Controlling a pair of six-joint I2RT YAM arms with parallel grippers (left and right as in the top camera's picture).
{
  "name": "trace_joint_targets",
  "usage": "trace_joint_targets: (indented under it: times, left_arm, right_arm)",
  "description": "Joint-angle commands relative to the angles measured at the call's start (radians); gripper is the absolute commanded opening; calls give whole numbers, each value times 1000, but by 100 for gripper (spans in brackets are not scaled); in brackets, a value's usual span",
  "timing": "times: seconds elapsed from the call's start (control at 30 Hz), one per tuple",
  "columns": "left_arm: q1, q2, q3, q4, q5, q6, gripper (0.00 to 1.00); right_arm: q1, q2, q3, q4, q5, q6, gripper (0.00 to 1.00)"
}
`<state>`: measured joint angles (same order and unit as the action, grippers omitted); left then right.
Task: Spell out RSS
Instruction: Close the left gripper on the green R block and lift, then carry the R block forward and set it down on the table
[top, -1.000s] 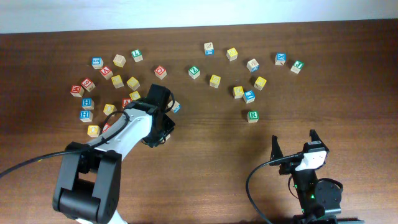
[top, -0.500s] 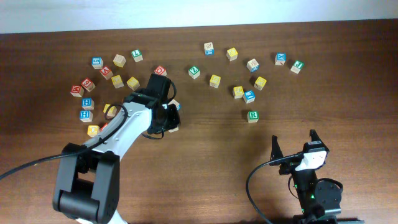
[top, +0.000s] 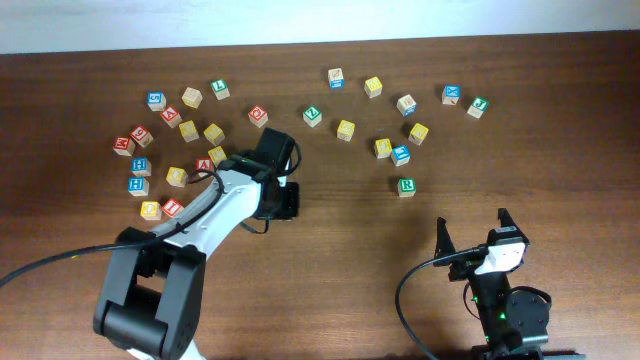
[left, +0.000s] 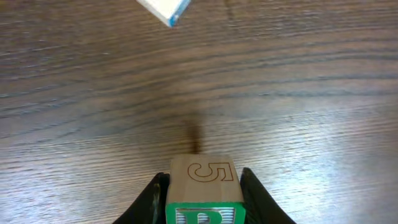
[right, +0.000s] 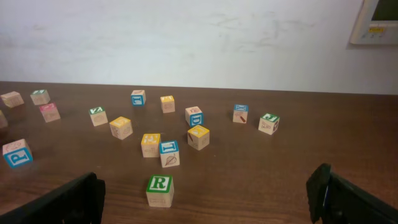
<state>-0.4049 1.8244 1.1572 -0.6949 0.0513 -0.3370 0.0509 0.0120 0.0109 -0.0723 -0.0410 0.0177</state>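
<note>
Gripping a green-framed wooden cube (left: 203, 180) by its opposite flat sides, the left end effector (left: 202, 199) is clamped on something I'd judge light, rigid and slick, while a green R cube (right: 160, 190) sits ahead of the spread-open right end effector (top: 471, 222).

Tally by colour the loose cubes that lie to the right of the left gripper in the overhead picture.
green cubes: 3
yellow cubes: 4
blue cubes: 3
pale cube, colour too small to tell: 1
Total: 11
</note>
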Motion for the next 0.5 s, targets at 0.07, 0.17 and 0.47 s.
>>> trace_joint_targets:
  times: [0.07, 0.17, 0.47]
  left_arm:
    - [-1, 10, -11, -33, -33, -62, 27]
    - [-1, 11, -12, -42, -33, -62, 29]
    - [-1, 11, -7, -40, -33, -62, 47]
  right_arm:
    - [-6, -6, -5, -6, 8, -3, 98]
    - [-6, -6, -5, -6, 8, -3, 98]
    - [-6, -6, -5, -6, 8, -3, 98]
